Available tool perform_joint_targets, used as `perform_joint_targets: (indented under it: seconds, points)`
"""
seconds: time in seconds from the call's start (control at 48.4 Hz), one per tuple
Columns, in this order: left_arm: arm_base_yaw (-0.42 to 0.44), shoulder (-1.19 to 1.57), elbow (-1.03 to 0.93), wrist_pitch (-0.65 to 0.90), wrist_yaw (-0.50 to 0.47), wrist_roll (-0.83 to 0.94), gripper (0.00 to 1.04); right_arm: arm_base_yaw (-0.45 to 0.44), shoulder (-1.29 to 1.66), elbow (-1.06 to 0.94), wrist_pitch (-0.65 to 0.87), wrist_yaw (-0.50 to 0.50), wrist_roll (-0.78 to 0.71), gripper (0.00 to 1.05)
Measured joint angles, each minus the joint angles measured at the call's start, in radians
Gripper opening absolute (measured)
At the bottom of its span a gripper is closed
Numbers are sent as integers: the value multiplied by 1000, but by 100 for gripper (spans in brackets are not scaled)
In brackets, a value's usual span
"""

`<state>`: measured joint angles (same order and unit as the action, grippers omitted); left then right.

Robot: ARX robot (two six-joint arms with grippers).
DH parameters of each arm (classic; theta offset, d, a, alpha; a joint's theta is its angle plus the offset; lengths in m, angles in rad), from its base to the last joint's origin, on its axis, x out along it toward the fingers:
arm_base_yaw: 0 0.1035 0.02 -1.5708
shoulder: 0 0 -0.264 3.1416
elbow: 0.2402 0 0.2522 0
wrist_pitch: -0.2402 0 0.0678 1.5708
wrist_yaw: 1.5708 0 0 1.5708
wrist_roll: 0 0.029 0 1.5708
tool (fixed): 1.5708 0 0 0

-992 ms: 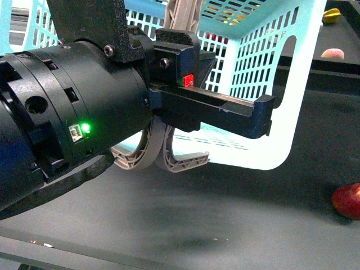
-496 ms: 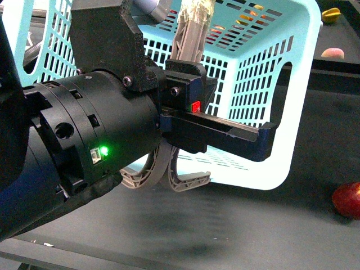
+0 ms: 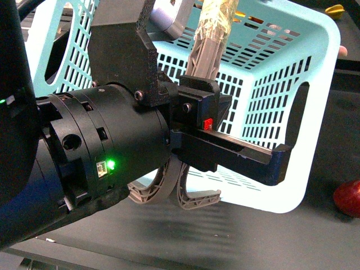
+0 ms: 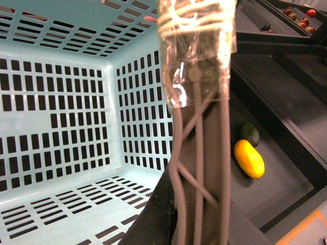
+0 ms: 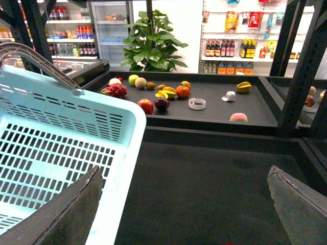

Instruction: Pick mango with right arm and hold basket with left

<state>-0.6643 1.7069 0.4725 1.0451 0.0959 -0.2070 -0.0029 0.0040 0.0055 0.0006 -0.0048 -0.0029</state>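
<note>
Jaws of left gripper [image 3: 174, 188] clamped on taped handle [image 3: 214, 34] of basket [image 3: 315, 67]; right gripper [image 5: 184, 214] jaws wide apart. Mango [image 4: 249, 158] lies just beside dark fruit [image 4: 249, 134]. Apple [image 3: 349, 198] at basket's 4 o'clock.

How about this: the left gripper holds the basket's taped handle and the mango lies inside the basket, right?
No: the mango lies outside the basket, on the dark shelf, as the left wrist view shows. The left gripper does hold the taped handle.
</note>
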Motion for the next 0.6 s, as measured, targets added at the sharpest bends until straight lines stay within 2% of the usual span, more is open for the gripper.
perform_joint_targets:
  seconds: [0.599]
  points:
    - [2,-28,0,-13,-51,-1,6,0,0,0,0,0,0,96]
